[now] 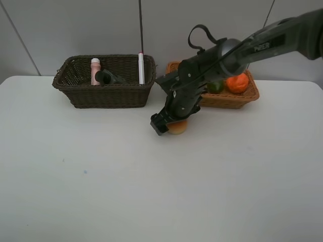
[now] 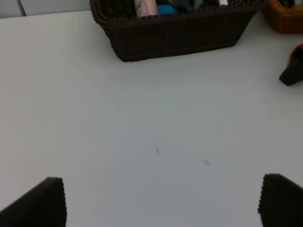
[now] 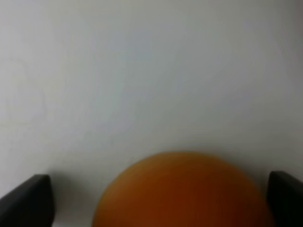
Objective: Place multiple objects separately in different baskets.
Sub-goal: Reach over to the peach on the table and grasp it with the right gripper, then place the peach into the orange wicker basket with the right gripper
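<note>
Right claw, jaws apart, straddles the red-yellow fruit resting on the white desk before the two baskets. Left claw hangs spread over bare desk. Dark brown basket holds the pink white-capped bottle and white pink-tipped marker; the tan basket holds the orange

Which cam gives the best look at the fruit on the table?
Right wrist: the red-yellow fruit sits low in the frame between the open end effector fingers. Exterior high shows only its lower part under the arm. Left wrist catches just a sliver at the edge.

red-yellow fruit on table, unbasketed
</note>
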You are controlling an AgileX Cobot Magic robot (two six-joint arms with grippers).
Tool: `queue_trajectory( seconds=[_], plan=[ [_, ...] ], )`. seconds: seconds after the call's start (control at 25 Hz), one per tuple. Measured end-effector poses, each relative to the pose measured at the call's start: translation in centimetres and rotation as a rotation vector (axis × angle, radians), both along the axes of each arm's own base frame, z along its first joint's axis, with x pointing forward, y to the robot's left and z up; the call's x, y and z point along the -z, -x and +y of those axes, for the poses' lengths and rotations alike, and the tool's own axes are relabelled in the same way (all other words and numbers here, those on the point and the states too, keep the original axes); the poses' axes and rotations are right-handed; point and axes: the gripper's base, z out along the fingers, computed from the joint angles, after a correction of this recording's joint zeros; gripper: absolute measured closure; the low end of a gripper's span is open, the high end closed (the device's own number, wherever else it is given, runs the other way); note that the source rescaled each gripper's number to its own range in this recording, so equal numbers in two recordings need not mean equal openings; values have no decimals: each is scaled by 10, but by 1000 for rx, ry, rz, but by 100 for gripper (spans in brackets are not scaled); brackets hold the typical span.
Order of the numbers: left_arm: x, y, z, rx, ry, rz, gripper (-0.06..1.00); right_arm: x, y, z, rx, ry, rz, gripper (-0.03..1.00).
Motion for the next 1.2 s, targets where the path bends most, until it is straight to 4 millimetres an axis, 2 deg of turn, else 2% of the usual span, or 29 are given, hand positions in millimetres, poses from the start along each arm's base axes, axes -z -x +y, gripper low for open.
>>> queue_trajectory(
  seconds=[0.12,0.16,0.24,0.28,0.36,0.4,0.44,0.64,0.76,0.92,1.04,1.12,1.2],
  plan=[
    [0,0,0,0,0,0,-6,1,0,0,1,4,5,-2],
    [0,0,0,0,0,0,-6,1,0,0,2,6,8,1],
    [0,0,0,0,0,0,-6,1,1,0,6,5,14,17],
    [0,0,0,0,0,0,-6,1,1,0,10,4,19,32],
    [0,0,0,0,0,0,-6,1,2,0,15,6,31,75],
    [0,0,0,0,0,0,-6,1,2,0,17,8,34,91],
    [0,0,0,0,0,0,-6,2,3,-1,17,9,36,97],
    [0,0,0,0,0,0,-6,-2,4,-1,19,14,42,97],
    [0,0,0,0,0,0,-6,-16,6,-5,17,35,48,97],
    [0,0,0,0,0,0,-6,-73,4,-8,21,-34,-62,97],
    [0,0,0,0,0,0,-6,-120,-9,-19,54,-104,-173,97],
    [0,0,0,0,0,0,-6,-139,-24,-34,99,-141,-238,97],
    [0,0,0,0,0,0,-6,-149,-40,-52,151,-169,-292,97]
  ],
)
